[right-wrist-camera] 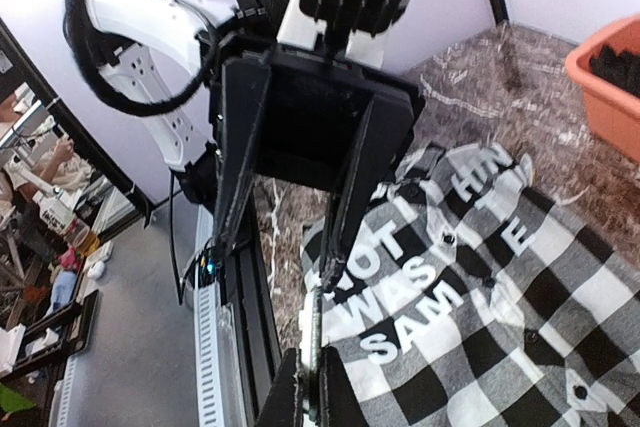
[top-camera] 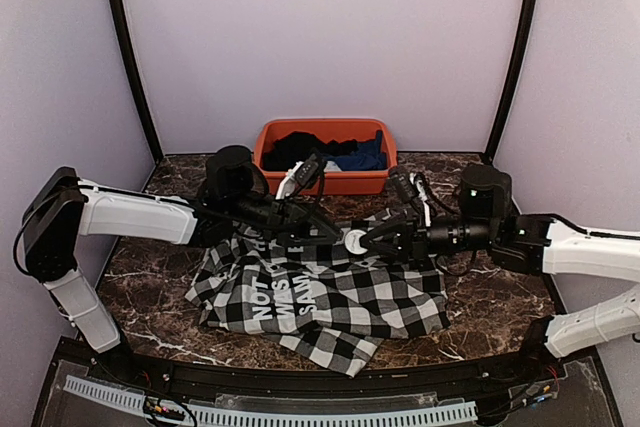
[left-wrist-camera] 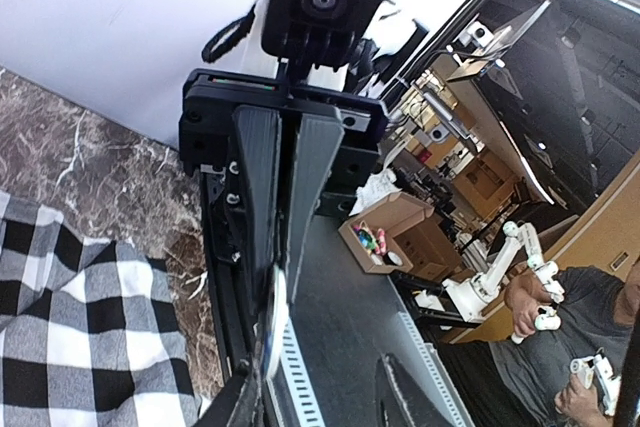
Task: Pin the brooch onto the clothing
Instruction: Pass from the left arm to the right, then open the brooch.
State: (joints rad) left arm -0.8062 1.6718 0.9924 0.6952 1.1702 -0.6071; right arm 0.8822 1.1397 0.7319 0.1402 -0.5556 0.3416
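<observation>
Top external: right pincer looks clamped on the brooch [top-camera: 355,240] rim, above the check shirt [top-camera: 340,297] crumpled on the desk [top-camera: 490,292]. Left pincer sits just beside it, open and empty. Shirt's limp and will bunch, so pinch a fold by the letters.

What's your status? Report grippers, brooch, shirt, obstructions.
Right gripper jaws shut on brooch. Left gripper at brooch, open and empty. Brooch over checked shirt. Orange bin behind, not in the way.

An orange bin [top-camera: 325,185] sits at twelve o'clock on the brown marble table [top-camera: 490,297]. A black cloth [top-camera: 300,149] and a blue cloth [top-camera: 368,158] lie inside it.
</observation>
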